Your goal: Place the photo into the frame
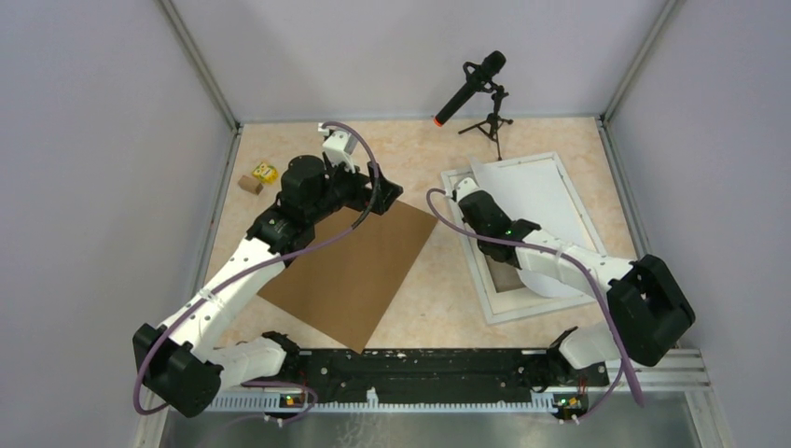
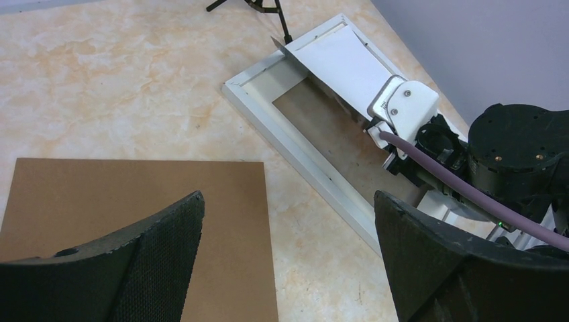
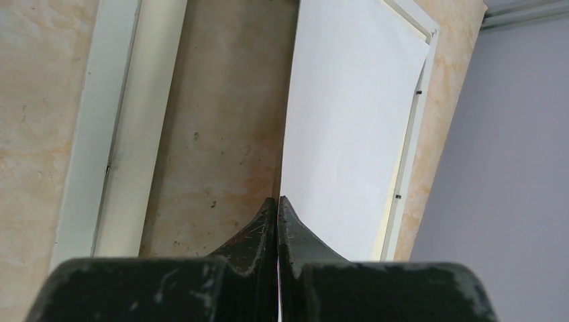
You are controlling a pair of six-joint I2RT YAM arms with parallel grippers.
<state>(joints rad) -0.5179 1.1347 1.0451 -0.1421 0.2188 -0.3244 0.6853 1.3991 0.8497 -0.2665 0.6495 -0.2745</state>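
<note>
The frame [image 1: 536, 311] of thin white moulding lies flat on the right of the table, also seen in the left wrist view [image 2: 298, 151] and the right wrist view [image 3: 90, 134]. My right gripper [image 3: 278, 200] is shut on the near edge of the photo [image 3: 349, 127]. The photo shows only its plain white back and slants over the frame's right half [image 1: 527, 191], its far end low. My left gripper [image 2: 288, 196] hangs open and holds nothing. It is above the right edge of the brown backing board [image 2: 134, 194], left of the frame.
A cream-white mat [image 3: 151, 121] lies inside the frame, bare table showing through its opening. The backing board [image 1: 350, 271] lies at table centre. A microphone on a tripod [image 1: 471, 89] stands at the back. Small yellow and brown blocks [image 1: 259, 175] sit far left. Grey walls enclose the table.
</note>
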